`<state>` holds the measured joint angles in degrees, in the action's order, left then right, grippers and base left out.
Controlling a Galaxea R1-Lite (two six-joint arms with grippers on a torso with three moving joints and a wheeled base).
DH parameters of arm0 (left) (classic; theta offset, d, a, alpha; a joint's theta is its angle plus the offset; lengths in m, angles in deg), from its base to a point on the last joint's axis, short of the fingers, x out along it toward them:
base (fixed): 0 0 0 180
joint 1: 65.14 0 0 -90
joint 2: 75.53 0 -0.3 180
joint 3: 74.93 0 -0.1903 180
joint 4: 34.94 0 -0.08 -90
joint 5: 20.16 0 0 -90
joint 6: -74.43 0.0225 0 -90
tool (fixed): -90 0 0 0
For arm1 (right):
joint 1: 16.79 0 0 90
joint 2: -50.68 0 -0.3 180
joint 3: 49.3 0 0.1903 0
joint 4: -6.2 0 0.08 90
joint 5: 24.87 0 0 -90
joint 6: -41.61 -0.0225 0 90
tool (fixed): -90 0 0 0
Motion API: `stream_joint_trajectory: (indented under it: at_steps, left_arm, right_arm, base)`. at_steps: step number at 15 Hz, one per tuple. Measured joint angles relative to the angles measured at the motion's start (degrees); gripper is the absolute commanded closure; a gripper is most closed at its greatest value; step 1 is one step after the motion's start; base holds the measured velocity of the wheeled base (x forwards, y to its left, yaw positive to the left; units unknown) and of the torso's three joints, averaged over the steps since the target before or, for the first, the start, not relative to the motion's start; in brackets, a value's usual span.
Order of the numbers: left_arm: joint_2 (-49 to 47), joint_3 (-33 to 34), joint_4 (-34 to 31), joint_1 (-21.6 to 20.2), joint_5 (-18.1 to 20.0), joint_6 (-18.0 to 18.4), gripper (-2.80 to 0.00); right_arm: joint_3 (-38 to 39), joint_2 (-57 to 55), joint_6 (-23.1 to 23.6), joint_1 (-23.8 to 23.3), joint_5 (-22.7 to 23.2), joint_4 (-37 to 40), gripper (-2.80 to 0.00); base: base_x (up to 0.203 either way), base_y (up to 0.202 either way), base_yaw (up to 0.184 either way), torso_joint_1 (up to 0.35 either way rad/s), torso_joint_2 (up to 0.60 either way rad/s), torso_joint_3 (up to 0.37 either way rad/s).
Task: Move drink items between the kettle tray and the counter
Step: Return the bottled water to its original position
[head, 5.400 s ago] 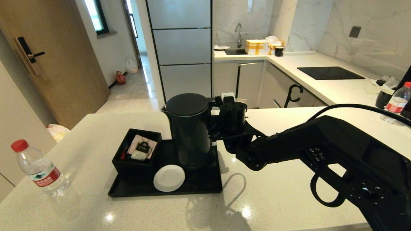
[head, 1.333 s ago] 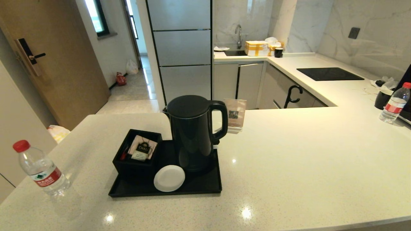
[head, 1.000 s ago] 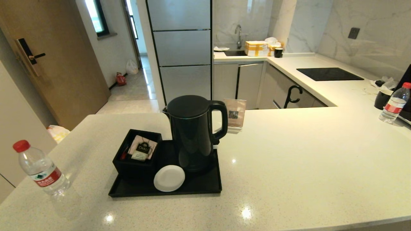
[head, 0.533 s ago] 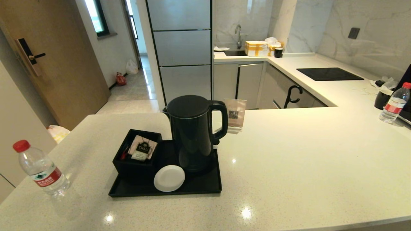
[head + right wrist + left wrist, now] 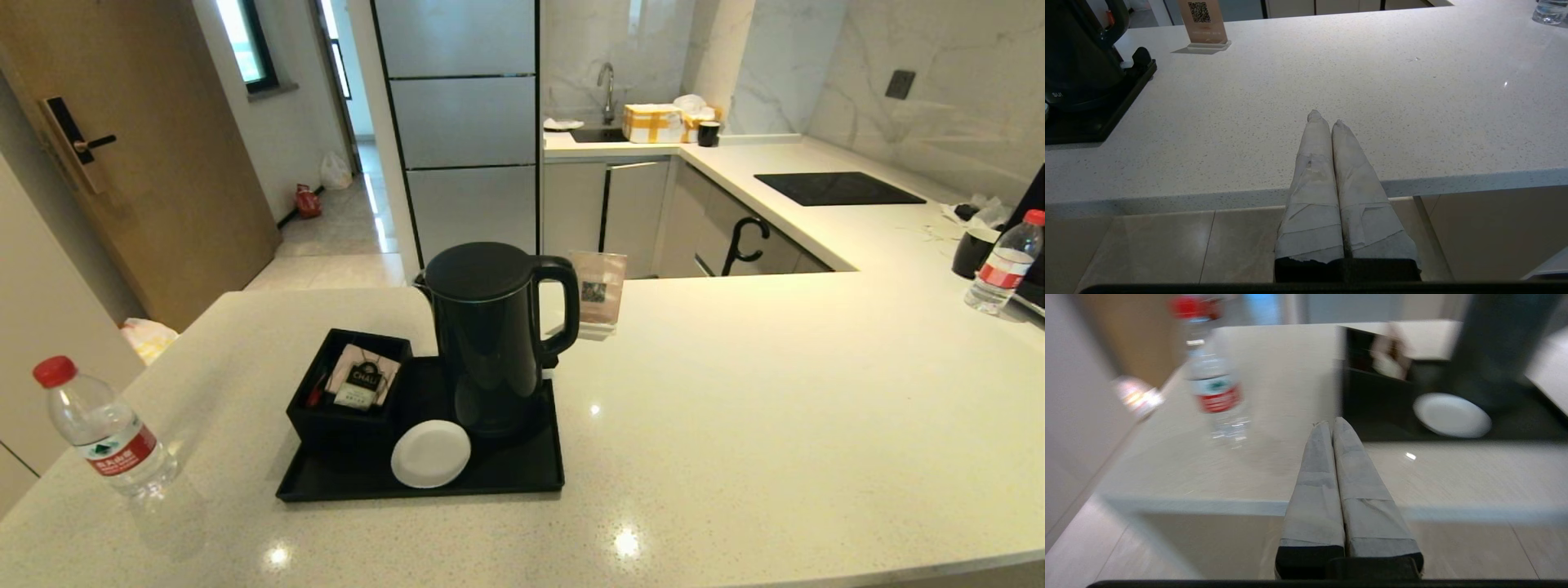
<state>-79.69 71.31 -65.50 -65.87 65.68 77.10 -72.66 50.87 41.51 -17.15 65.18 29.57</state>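
From my head camera, at the surface's [image 5: 735, 392] far left, about nine o'clock from the tray [image 5: 522, 478], a bottle [image 5: 102, 437] stands upright on the stone, red cap up, long axis vertical, well apart from the tray.

My left gripper [image 5: 1333, 424] is clenched and empty, hanging just off the surface's near edge. In its wrist camera the bottle [image 5: 1214, 386] lies ahead at about eleven o'clock. This gripper is much the nearer, so I judge the reach is its job.

On the tray, a box [image 5: 347, 392] sits at nine o'clock, a coaster [image 5: 430, 453] at six, and the kettle [image 5: 486, 343] stands upright at the back right, handle pointing to three o'clock.

My right gripper [image 5: 1323, 116] is clenched and empty, parked below the near edge, with the kettle [image 5: 1077, 53] at ten o'clock.
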Motion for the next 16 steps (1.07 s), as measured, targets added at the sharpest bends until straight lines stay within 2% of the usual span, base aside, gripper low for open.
stream_joint_trajectory:
  at_steps: [3,8,12,14,15,16]
  left_arm:
    - [-10.61,-5.01,0.83,-1.55,-9.5,-3.6,0.0]
    - [-46.57,-11.42,8.68,-6.5,-23.39,-12.31,0.0]
    - [-70.2,-11.27,25.19,-12.21,-25.23,-16.29,0.0]
    - [-75.23,-10.92,29.83,-13.69,-25.36,-16.89,0.0]
    - [-76.78,-10.85,29.95,-13.92,-25.36,-16.91,-2.8]
    - [-77.67,-10.81,29.98,-14.03,-25.36,-16.91,-2.8]
  right_arm:
    - [0.0,0.0,0.0,0.02,-0.03,0.0,0.0]
    - [0.0,-0.02,0.0,0.01,0.02,0.0,0.0]
    - [0.0,-0.02,0.02,0.0,0.04,0.0,0.0]
    - [0.0,-0.02,0.0,0.0,0.0,0.0,0.0]
    - [0.0,-0.05,0.0,0.0,0.02,0.0,0.0]
    - [0.0,-0.05,0.0,0.0,0.02,0.0,0.0]
  base:
    - [0.0,0.0,0.0,0.0,0.0,0.0]
    - [0.0,0.0,0.0,0.0,0.0,0.0]
    - [0.0,0.0,0.0,0.0,0.0,0.0]
    - [0.0,0.0,0.0,0.0,0.0,0.0]
    - [0.0,0.0,0.0,0.0,0.0,0.0]
    - [0.0,0.0,0.0,0.0,0.0,0.0]
